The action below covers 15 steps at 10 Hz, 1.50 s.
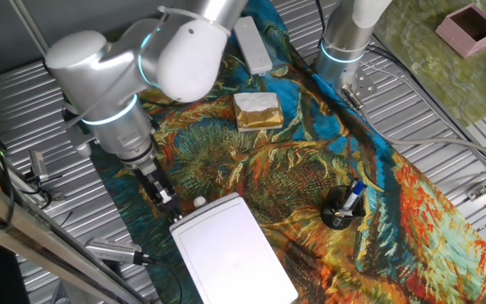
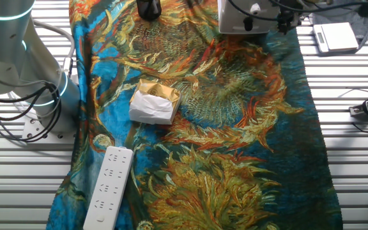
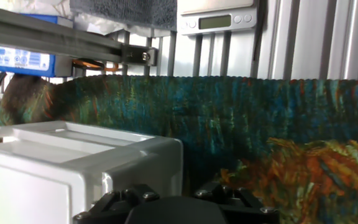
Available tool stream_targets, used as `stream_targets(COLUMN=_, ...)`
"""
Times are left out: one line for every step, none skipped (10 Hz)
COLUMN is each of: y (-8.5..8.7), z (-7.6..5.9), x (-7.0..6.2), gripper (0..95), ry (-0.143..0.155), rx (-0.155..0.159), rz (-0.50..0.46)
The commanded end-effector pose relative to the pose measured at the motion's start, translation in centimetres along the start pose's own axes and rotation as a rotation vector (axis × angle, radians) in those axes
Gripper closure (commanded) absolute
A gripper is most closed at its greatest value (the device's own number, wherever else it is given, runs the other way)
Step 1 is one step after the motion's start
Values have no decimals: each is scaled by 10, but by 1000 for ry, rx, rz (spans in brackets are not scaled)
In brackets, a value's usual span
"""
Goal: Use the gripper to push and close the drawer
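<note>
The flat white box lies on the painted cloth near the front. The drawer's small round knob shows at the box's far edge, and the drawer front looks about flush with the box. My gripper hangs low from the silver arm, right beside the box's far left corner, left of the knob. Its narrow black fingers look closed together and hold nothing. In the other fixed view the box and knob sit at the top, with the gripper beside them. In the hand view the box fills the lower left.
A white-and-gold block lies mid-cloth and a power strip lies behind it. A black holder with a pen stands right of the box. The other arm's column stands at the back and a scale lies off the cloth.
</note>
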State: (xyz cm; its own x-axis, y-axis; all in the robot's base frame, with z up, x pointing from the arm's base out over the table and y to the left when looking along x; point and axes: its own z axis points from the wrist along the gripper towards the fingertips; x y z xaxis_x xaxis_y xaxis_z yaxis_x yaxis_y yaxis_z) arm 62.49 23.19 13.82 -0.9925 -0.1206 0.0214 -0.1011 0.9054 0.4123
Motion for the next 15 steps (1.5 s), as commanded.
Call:
stream_targets(y=5, z=3, x=0, gripper=380, ry=-7, rx=-2, rz=17)
stream_targets(y=9, z=5, x=0, gripper=380, ry=-13, rx=-6, rz=32)
stream_targets(y=11, z=6, x=1, gripper=380, ry=-18, rx=-10, rz=43)
stream_targets(y=13, z=7, x=1, gripper=380, ry=-19, rx=-10, rz=48)
stream_targets(y=13, z=7, x=1, gripper=380, ry=-18, rx=-4, rz=36)
stream_targets(y=11, z=6, x=1, gripper=380, ry=-11, rx=29, rz=-27)
stream_targets(y=8, z=2, x=0, gripper=380, ry=5, rx=70, rz=-88)
stream_targets(y=-1, z=-6, x=0, gripper=380, ry=27, rx=118, rz=-163)
stream_targets(y=-7, z=-12, x=0, gripper=570, ry=37, rx=139, rz=-199)
stream_targets(y=-16, z=-22, x=1, gripper=570, ry=47, rx=161, rz=-244)
stream_targets(y=-25, z=-31, x=2, gripper=570, ry=53, rx=172, rz=-271)
stream_targets(y=-39, z=-47, x=6, gripper=570, ry=61, rx=180, rz=-306)
stream_targets(y=-46, z=-57, x=9, gripper=760, ry=68, rx=190, rz=-319)
stream_targets(y=-56, z=-71, x=14, gripper=950, ry=77, rx=219, rz=-330)
stream_targets(y=-62, z=-79, x=18, gripper=950, ry=83, rx=238, rz=-334)
